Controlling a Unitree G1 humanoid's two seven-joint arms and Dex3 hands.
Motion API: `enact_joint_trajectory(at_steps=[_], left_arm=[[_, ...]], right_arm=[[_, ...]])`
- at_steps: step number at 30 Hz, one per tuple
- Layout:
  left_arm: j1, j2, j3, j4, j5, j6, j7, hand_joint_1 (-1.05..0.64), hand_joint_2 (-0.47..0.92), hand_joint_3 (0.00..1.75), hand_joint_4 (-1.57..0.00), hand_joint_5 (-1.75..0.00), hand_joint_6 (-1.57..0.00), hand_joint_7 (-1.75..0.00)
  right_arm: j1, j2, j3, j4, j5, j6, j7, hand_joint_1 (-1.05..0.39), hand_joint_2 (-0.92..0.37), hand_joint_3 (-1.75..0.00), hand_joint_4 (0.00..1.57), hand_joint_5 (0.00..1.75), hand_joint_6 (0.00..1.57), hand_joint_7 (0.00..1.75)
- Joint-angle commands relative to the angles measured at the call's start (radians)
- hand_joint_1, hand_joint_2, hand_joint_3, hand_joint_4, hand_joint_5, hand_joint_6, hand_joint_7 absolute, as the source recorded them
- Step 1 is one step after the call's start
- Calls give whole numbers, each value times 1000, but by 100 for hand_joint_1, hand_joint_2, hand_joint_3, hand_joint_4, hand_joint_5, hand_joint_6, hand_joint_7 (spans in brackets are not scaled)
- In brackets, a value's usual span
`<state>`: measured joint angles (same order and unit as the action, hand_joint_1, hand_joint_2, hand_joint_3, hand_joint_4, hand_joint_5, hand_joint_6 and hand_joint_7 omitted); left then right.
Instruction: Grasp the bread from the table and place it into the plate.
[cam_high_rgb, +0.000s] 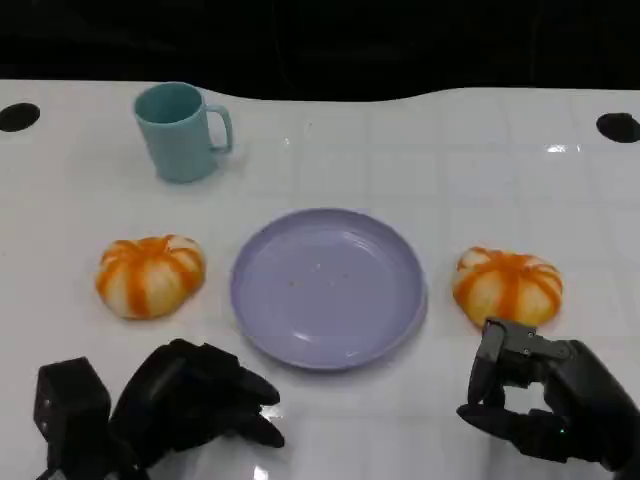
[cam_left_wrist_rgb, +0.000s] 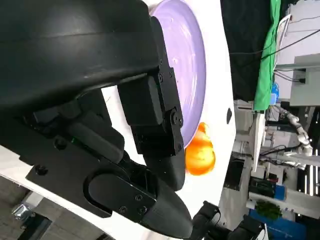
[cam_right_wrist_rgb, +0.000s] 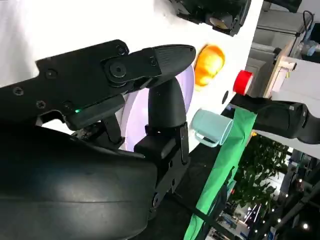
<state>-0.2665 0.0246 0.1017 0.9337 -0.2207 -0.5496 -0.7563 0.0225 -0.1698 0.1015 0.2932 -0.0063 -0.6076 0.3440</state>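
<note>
White table (cam_high_rgb: 420, 150) carries a lavender plate (cam_high_rgb: 328, 287) at centre, nothing on it but a few specks. Two orange-and-white striped bread rolls flank it: left bread (cam_high_rgb: 150, 275) lies on the table just beside the plate's left rim; right bread (cam_high_rgb: 508, 286) lies on the table just beside the plate's right rim. Neither roll is on the plate. A teal mug (cam_high_rgb: 182, 131) stands upright behind the left bread, handle pointing right, well apart from the plate. Left hand (cam_high_rgb: 195, 400) sits low at the near edge, fingers spread and empty, pointing toward the plate; apart from the left bread. Right hand (cam_high_rgb: 535, 400) is at the near right, directly in front of the right bread, fingers nearly closed with nothing between them; fingertips close to the roll, contact cannot be told. Left wrist view: plate (cam_left_wrist_rgb: 187, 65) and the right bread (cam_left_wrist_rgb: 200, 154) beyond the fingers. Right wrist view: left bread (cam_right_wrist_rgb: 208, 64) and mug (cam_right_wrist_rgb: 211, 128) past the plate.
</note>
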Motion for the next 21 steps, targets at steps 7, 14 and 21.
enact_joint_trajectory(at_steps=[7,14,21], left_arm=[[-1,10,4,4,-5,-5,-9,-105,79,0,-156,-21,-155,0],[-1,11,2,-2,-4,3,-8,-105,79,0,-157,-21,-155,0],[-2,9,3,-5,-10,18,-11,-105,78,0,-157,-21,-155,0]], right_arm=[[-10,-17,-33,-64,21,17,-13,-47,-92,-8,57,170,49,137],[-34,-63,-61,-117,-82,40,-57,-49,-92,-5,49,109,51,61],[-50,-113,-74,-191,-192,101,-107,-47,-92,-3,35,71,53,10]])
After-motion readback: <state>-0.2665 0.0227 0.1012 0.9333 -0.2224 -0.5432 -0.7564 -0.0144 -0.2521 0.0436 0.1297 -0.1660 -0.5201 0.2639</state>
